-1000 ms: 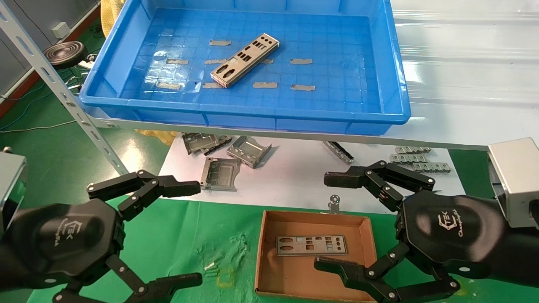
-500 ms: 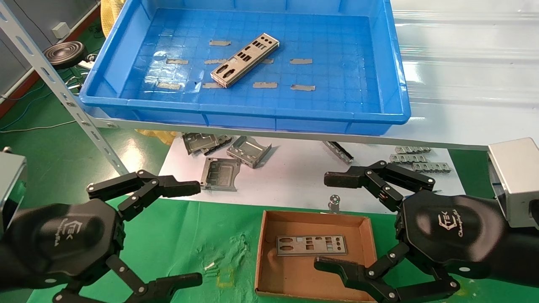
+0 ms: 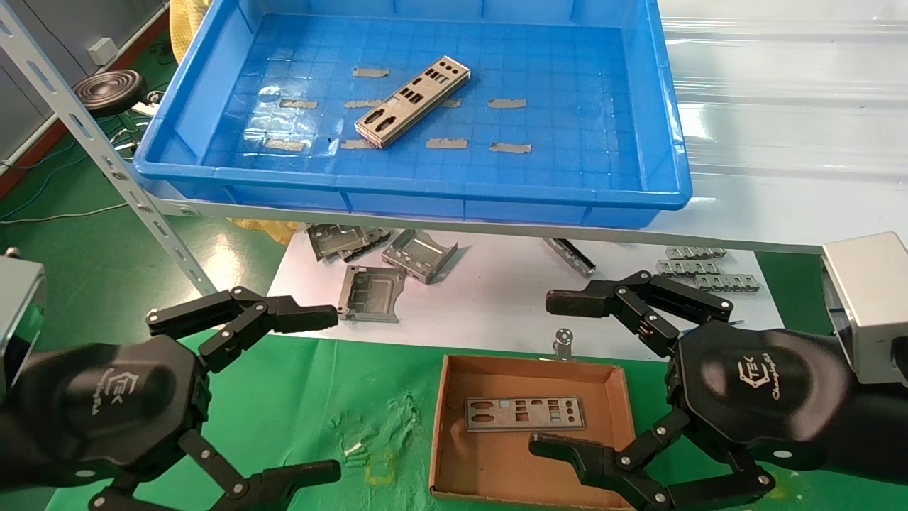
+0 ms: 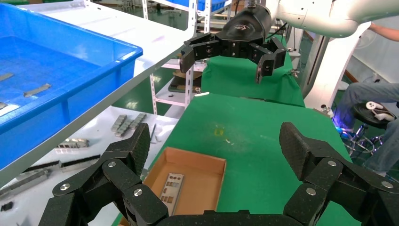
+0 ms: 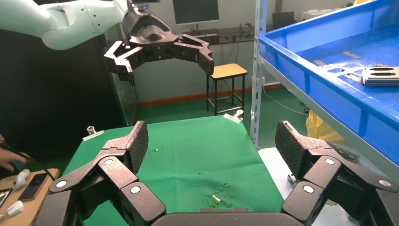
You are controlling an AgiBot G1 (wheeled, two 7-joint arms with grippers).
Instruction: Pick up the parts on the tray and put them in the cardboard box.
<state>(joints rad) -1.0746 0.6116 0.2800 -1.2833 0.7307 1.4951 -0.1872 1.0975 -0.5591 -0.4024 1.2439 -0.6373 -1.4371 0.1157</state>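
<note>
The blue tray (image 3: 418,195) sits on a shelf at the back. One silver-grey punched part (image 3: 413,101) lies slanted near the middle of its floor; it also shows in the right wrist view (image 5: 380,75). The cardboard box (image 3: 454,490) stands on the green cloth in front, with another part (image 3: 525,413) lying flat inside, also seen in the left wrist view (image 4: 170,187). My left gripper (image 3: 323,387) is open and empty, left of the box. My right gripper (image 3: 550,372) is open and empty, at the box's right side.
Boxy folded grey brackets (image 3: 418,254) and small metal pieces (image 3: 699,268) lie on the white sheet under the shelf. Grey tape strips (image 3: 508,103) lie on the tray floor. A slotted steel upright (image 3: 106,160) slants at the left.
</note>
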